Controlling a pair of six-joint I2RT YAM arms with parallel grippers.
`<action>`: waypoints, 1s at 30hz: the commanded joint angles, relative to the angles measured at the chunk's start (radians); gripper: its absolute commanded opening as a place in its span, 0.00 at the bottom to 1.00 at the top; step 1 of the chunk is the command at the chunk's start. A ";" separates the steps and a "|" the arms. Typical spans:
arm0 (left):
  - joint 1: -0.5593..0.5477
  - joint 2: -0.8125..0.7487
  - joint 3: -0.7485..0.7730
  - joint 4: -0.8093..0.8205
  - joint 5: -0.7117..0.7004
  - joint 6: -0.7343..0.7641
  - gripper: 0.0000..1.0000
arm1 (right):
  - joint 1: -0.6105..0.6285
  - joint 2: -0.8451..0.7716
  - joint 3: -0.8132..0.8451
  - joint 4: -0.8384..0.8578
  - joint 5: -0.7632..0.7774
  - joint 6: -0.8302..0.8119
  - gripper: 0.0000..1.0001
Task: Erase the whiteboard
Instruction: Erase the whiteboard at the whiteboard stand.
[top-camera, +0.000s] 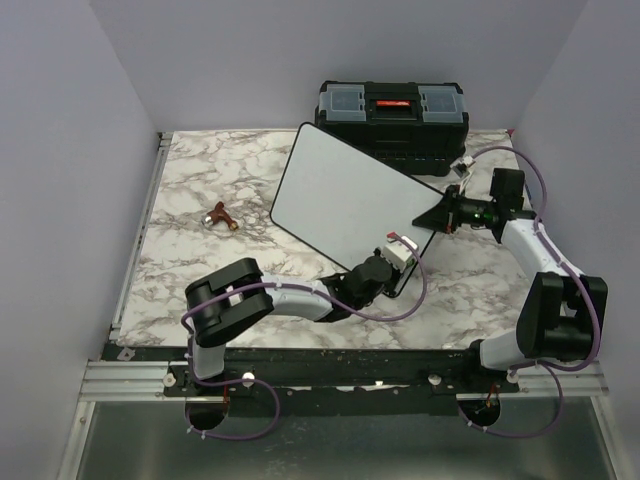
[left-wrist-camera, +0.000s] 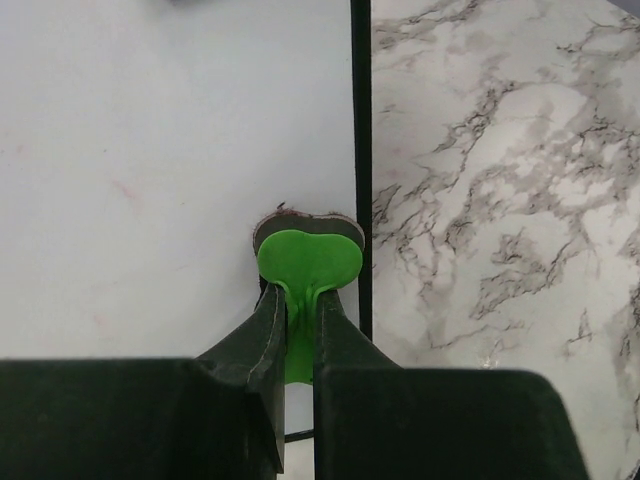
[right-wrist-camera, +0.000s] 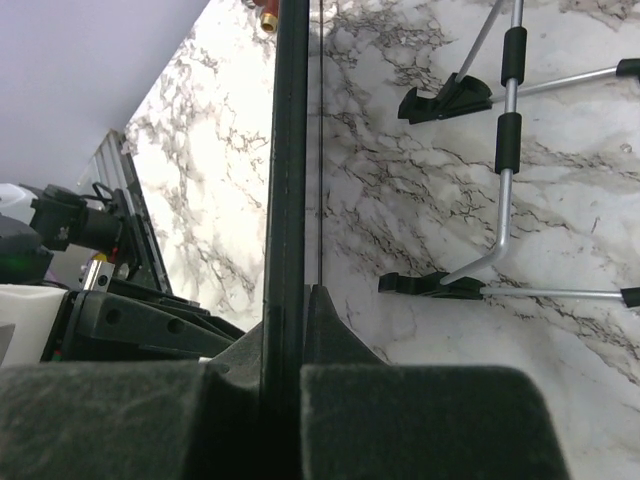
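Note:
The whiteboard lies tilted across the middle of the marble table, its white face looking clean from above. My right gripper is shut on its black frame at the right edge. In the right wrist view that frame runs edge-on between the fingers. My left gripper is shut on a green eraser, which presses on the board close to the black frame at the near right corner. A faint reddish smudge shows left of the eraser.
A black toolbox with a red latch stands behind the board at the back wall. A small brown and brass object lies on the table left of the board. Metal stand legs with black feet lie under the board's right side.

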 joint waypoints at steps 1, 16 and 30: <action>0.014 0.027 -0.072 -0.063 -0.210 0.037 0.00 | 0.021 -0.016 -0.043 0.017 -0.218 0.167 0.01; -0.013 -0.031 -0.171 -0.124 -0.289 0.006 0.00 | 0.023 -0.014 -0.050 0.022 -0.209 0.162 0.01; 0.143 -0.094 -0.132 -0.120 -0.276 0.017 0.00 | 0.022 -0.021 -0.055 0.020 -0.202 0.148 0.01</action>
